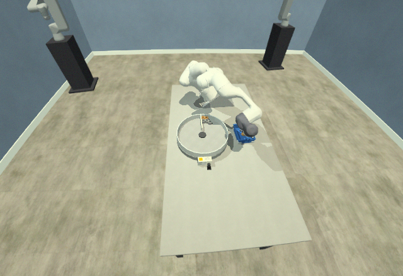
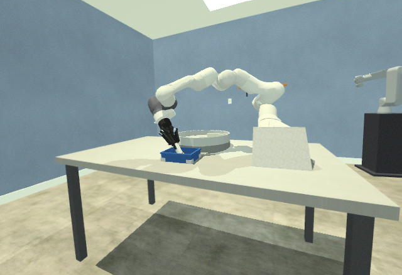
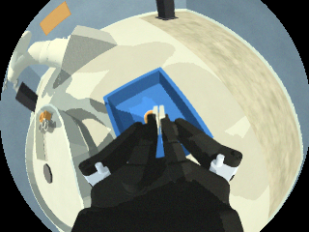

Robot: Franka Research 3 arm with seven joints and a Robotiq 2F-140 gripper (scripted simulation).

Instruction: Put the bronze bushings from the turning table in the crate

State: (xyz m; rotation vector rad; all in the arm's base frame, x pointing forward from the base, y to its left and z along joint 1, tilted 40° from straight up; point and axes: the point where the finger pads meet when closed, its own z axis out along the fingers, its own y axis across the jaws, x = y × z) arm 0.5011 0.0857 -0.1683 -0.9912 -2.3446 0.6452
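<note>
My gripper (image 2: 178, 147) (image 3: 158, 112) reaches down into the blue crate (image 1: 243, 140) (image 2: 175, 157) (image 3: 123, 108), which stands on the table just right of the turning table. The fingers are shut, and a small bronze bushing (image 2: 183, 151) shows at their tips, low inside the crate. In the top view the grey wrist hides the fingers. The round white-rimmed turning table (image 1: 182, 142) (image 2: 201, 137) carries a bronze bushing (image 1: 204, 116) (image 3: 44, 116) and steel bushings (image 1: 208, 121) close together near its far rim.
The arm's white base block (image 2: 279, 149) stands behind the turning table. A small yellow-marked box (image 1: 204, 159) and a black part (image 1: 208, 167) sit at the turning table's front. Two moving arms on black pedestals (image 1: 71, 61) (image 1: 276, 46) stand by the far wall.
</note>
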